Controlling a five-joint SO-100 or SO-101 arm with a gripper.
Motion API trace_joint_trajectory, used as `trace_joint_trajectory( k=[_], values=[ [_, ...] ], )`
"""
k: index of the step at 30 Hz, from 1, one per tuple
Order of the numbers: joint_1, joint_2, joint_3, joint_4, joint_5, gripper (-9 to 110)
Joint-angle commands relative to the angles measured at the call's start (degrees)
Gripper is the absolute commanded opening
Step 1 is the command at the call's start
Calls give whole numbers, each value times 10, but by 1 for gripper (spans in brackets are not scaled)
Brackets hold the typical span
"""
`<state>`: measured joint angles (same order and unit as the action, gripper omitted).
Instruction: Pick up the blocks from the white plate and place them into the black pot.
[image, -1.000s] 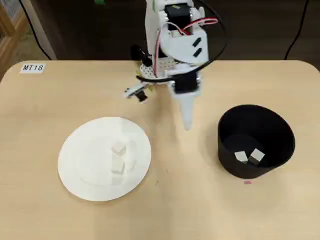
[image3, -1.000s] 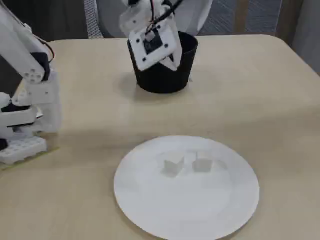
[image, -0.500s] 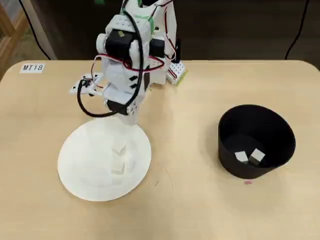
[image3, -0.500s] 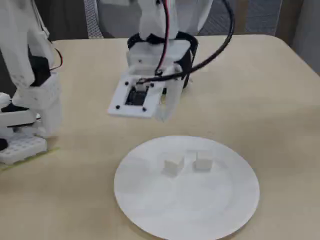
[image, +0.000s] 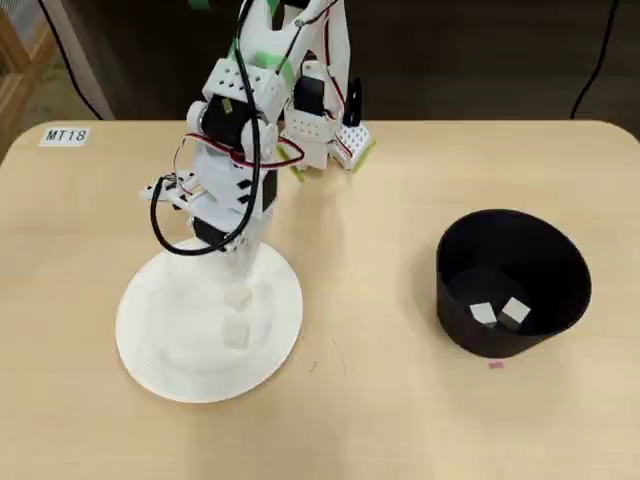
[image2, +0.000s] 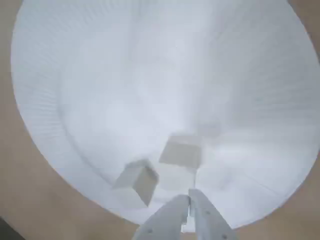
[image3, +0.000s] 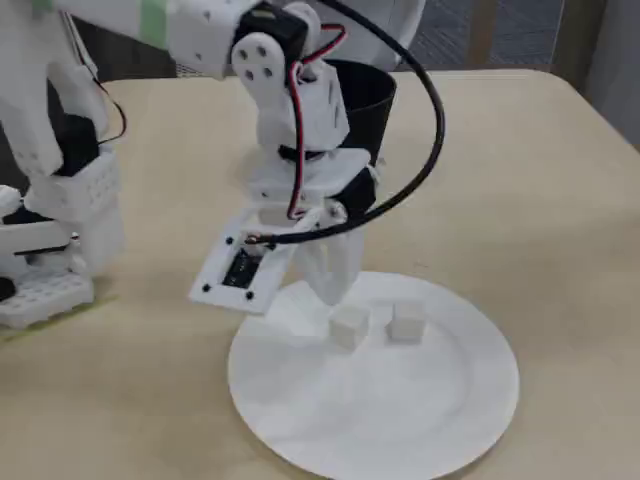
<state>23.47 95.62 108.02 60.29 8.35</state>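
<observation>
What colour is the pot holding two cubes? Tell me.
Matte black, plain walls; the black pot shows best in the overhead view, with the cubes pale inside.

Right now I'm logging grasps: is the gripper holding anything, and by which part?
Nothing. The gripper is shut and empty above the plate; both blocks lie free.

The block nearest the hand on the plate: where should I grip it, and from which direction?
Grip that block across two opposite flat side faces, coming straight down from above. It lies flat on the white plate, apart from the other block, so there looks to be room for a finger on each side. The hand looks shut now, so it would probably need opening first.
</observation>
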Motion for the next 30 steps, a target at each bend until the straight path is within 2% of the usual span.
trace_joint_trajectory(
  k=[1,6,16,26,30],
  values=[
    [-6,3,-9,2,-4,13],
    [-7,-6,-9,11,-18,21],
    [-5,-47,-9,-2,-23,22],
    [-11,-77,-9,-55,-11,16],
    [-17,-82,-9,-76,-1,6]
  ],
)
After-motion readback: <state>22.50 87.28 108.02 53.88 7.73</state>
